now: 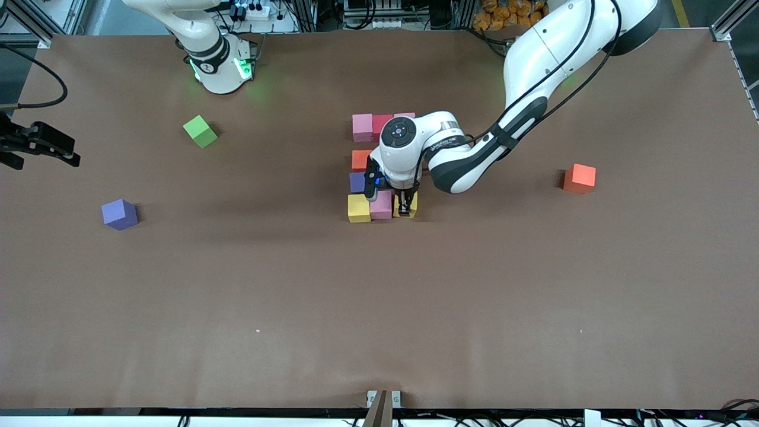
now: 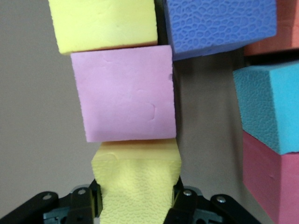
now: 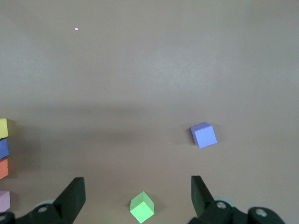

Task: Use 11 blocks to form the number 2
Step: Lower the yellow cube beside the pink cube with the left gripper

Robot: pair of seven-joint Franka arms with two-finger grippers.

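Front view, looking down on a brown table (image 1: 379,308) with two white robot arms based along its upper edge. The left arm reaches to the middle of the table, and its left end effector (image 1: 405,209) is clamped narrowly on a yellow block (image 1: 413,205) at the corner of a cluster of cubes. That cluster, the number 2 (image 1: 379,169), is partly hidden under the arm's wrist. Its row nearest the front camera holds another yellow cube (image 1: 359,208), a pink cube (image 1: 381,205) touching it, and then the held yellow block. Farther from the camera sit a purple-blue cube (image 1: 357,181), then an orange cube (image 1: 360,160), and the row farthest from the camera shows a pink cube (image 1: 362,127), a red cube (image 1: 381,124) and the edge of a further pink cube (image 1: 404,115).

Left wrist view shows the fingers (image 2: 180,205) pressed on either side of the yellow block (image 2: 138,186), which touches the pink cube (image 2: 126,93); a light blue cube (image 2: 271,107) and a red cube (image 2: 275,182) lie close beside.

Three cubes lie well apart from the cluster: a lime-green cube (image 1: 200,131) and a loose purple cube (image 1: 120,214) toward the right arm's end, and a loose orange cube (image 1: 579,178) toward the left arm's end.

The right arm waits, its right end effector (image 1: 35,145) at the edge of the table, fingers (image 3: 72,198) spread wide and holding nothing.
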